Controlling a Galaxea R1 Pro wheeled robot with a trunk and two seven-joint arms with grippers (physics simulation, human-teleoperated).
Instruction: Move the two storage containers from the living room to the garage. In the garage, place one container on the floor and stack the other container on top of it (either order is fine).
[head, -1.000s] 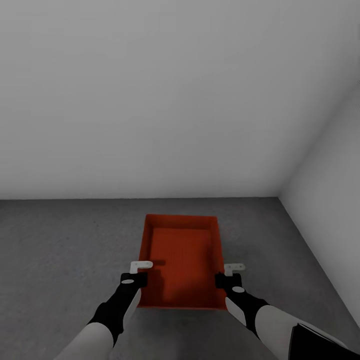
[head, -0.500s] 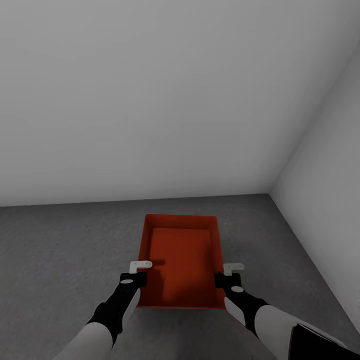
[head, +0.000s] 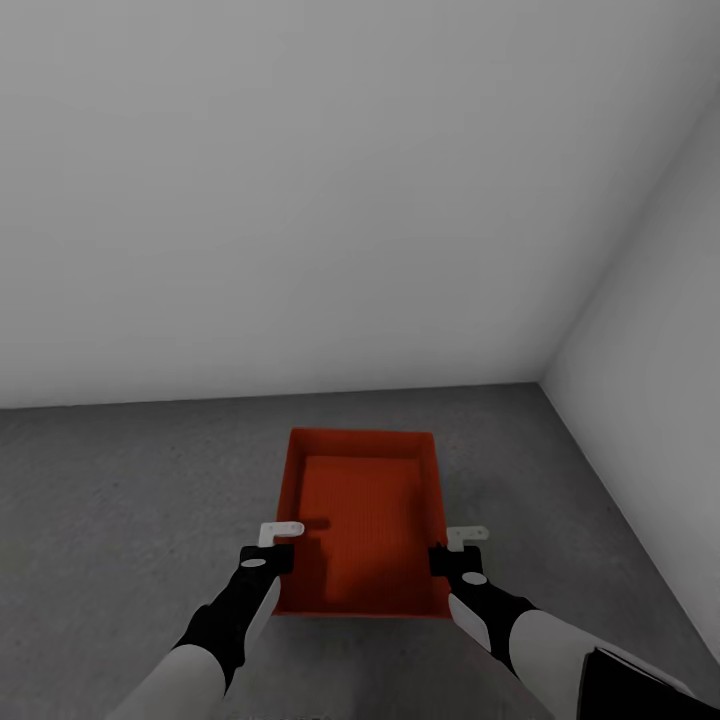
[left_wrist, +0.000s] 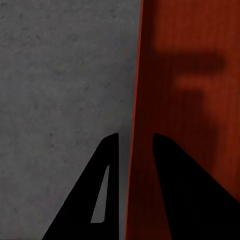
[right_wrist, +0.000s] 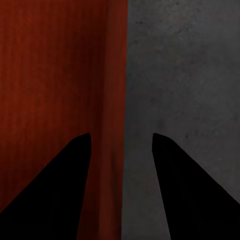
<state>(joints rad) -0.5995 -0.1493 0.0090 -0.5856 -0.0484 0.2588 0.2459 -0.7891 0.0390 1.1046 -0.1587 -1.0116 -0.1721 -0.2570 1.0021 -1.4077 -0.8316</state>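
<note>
Orange-red rectangular open-top bin (head: 362, 520) over dark grey speckled concrete floor (head: 120, 500), near plain white wall corner (head: 545, 370). Left gripper (left_wrist: 131, 145) straddles its left wall, right gripper (right_wrist: 120, 137) straddles its right wall, spread.

The storage container (head: 362, 520) lies between the left gripper (head: 268, 556) and the right gripper (head: 452, 558). Each side wall sits between one gripper's jaws: one finger inside the container, one outside. The concrete floor (head: 120, 500) lies below, and the wall corner (head: 545, 375) lies beyond and right.
</note>
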